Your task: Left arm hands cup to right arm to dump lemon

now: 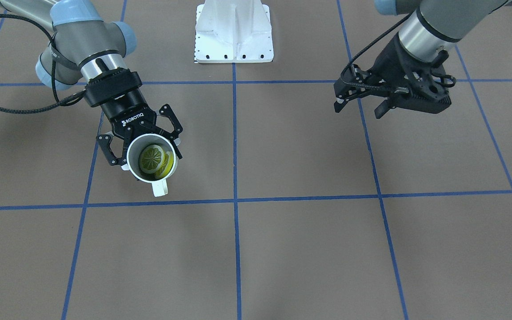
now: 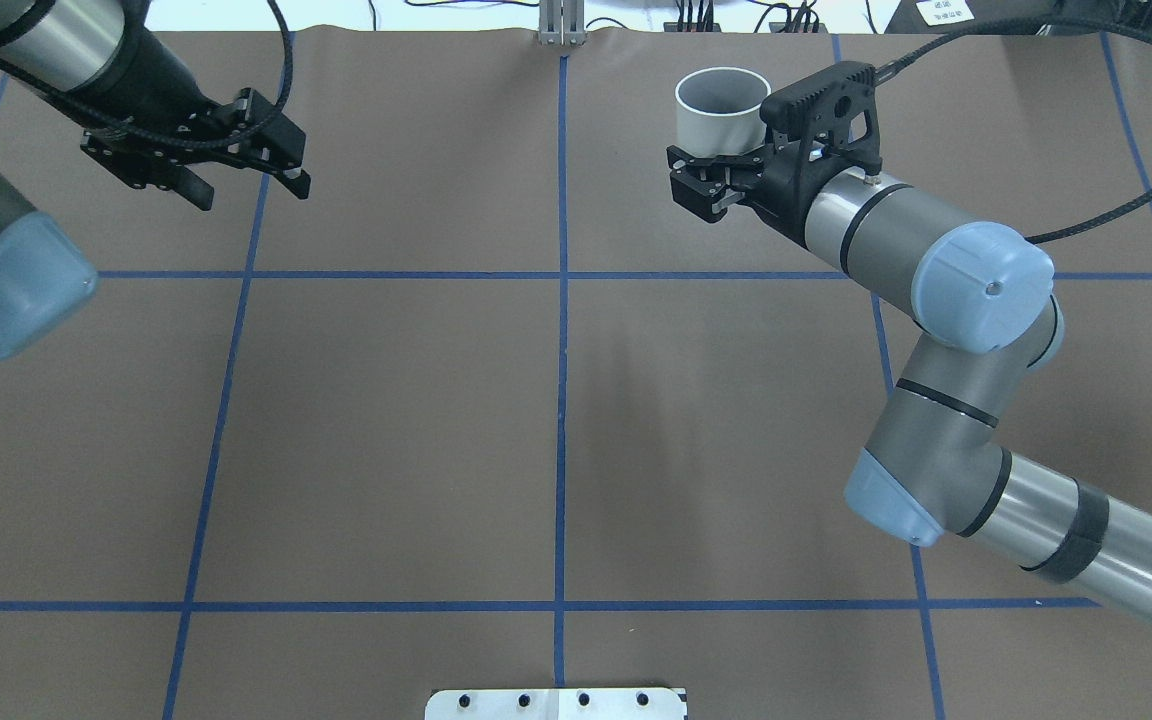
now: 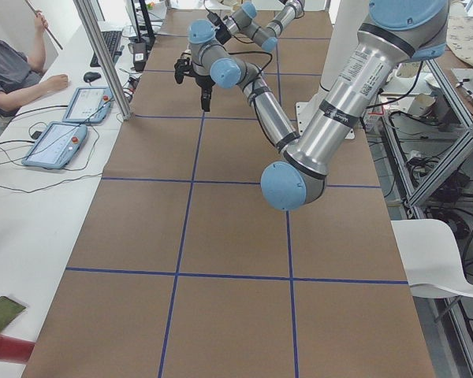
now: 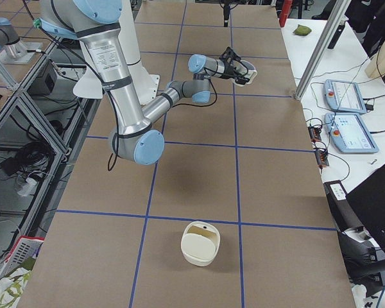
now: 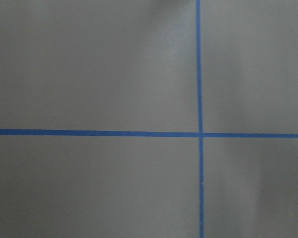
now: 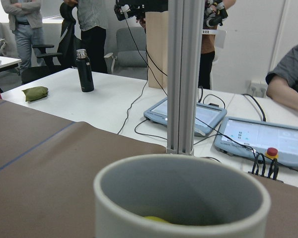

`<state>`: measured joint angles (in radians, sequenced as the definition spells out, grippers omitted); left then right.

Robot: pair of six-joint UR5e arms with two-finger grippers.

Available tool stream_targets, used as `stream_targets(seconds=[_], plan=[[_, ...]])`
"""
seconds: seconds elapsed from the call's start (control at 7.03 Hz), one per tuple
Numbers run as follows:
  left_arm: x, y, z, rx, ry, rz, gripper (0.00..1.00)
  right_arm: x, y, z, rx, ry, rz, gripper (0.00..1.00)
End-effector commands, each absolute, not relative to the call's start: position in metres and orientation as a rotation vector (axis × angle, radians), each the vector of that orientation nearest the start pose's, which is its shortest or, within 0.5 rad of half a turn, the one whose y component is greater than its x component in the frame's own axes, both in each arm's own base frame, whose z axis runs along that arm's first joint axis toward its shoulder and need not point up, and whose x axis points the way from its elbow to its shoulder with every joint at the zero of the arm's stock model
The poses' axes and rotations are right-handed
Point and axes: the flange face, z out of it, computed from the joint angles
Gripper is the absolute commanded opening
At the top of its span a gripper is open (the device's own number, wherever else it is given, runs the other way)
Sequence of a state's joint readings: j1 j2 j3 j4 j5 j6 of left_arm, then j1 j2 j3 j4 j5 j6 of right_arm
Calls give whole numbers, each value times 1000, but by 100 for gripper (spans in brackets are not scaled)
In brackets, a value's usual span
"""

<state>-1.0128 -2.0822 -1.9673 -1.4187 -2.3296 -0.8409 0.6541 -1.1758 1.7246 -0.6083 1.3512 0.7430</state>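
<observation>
While the right hand (image 1: 146,153) is closed around the cup (image 1: 160,188), lemon slices (image 1: 151,158) are seen inside it, over the surface (image 1: 305,249) to the right of the white base (image 1: 234,35); the left hand (image 1: 358,109) is spread wide, left of that base.

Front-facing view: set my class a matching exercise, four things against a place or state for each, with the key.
Things
1. small white mug with loop handle
2. yellow lemon slices
3. left arm's black gripper
4. white base plate

Places or states
A. inside the mug
B. open, holding nothing
C. held in the right arm's black ROBOTIQ gripper
D. on the brown table, top centre of the view

Pairs: 1-C, 2-A, 3-B, 4-D
</observation>
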Motion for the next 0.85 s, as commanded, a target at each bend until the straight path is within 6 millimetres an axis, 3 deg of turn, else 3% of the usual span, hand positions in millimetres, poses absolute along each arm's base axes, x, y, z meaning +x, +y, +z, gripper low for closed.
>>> stream_targets(seconds=[0.0, 0.14, 0.28, 0.57, 0.71], plan=[[202, -517, 276, 130, 927, 142, 100, -334, -492, 301, 1066, -984, 84, 11], [182, -519, 305, 146, 895, 178, 100, -277, -485, 339, 1056, -912, 132, 0], [165, -518, 328, 156, 872, 209, 100, -236, -480, 358, 1058, -866, 173, 0], [131, -519, 356, 185, 839, 244, 100, -175, -459, 391, 1085, -885, 285, 0], [122, -523, 360, 196, 833, 247, 100, -137, -433, 430, 1117, -887, 313, 0]])
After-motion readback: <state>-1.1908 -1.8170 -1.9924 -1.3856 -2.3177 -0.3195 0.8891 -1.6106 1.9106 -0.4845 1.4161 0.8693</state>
